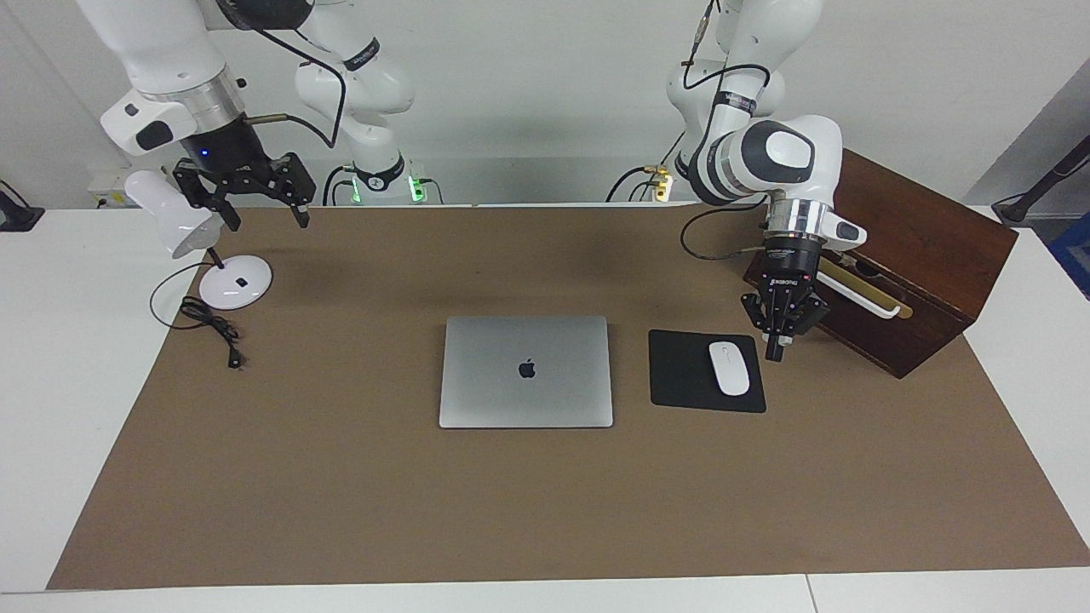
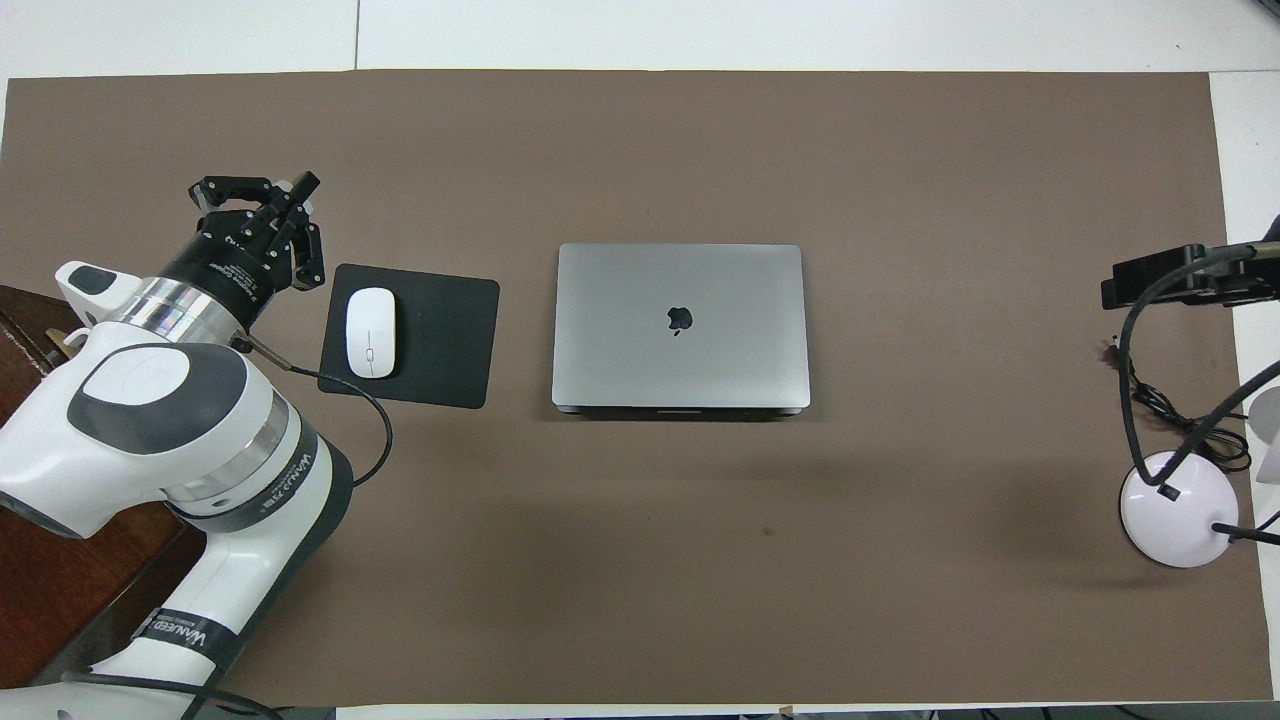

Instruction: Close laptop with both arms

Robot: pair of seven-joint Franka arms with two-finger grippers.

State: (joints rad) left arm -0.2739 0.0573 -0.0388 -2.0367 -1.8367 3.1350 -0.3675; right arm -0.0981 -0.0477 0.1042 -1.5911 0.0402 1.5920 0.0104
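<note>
The silver-grey laptop point(image 1: 526, 371) point(image 2: 680, 325) lies in the middle of the brown mat with its lid flat down and the apple logo facing up. My left gripper point(image 1: 774, 352) point(image 2: 306, 186) is shut with nothing in it. It hangs well above the mat between the black mouse pad point(image 1: 681, 375) and the wooden box point(image 1: 903, 238), apart from the laptop. My right gripper point(image 1: 268, 220) is open and empty, raised above the mat beside the desk lamp's head, well away from the laptop.
A white mouse point(image 1: 729, 368) point(image 2: 370, 332) rests on the mouse pad point(image 2: 440, 340) beside the laptop. The wooden box point(image 2: 40, 560) with a white handle stands at the left arm's end. A white desk lamp point(image 1: 236, 281) point(image 2: 1175, 510) and its cable sit at the right arm's end.
</note>
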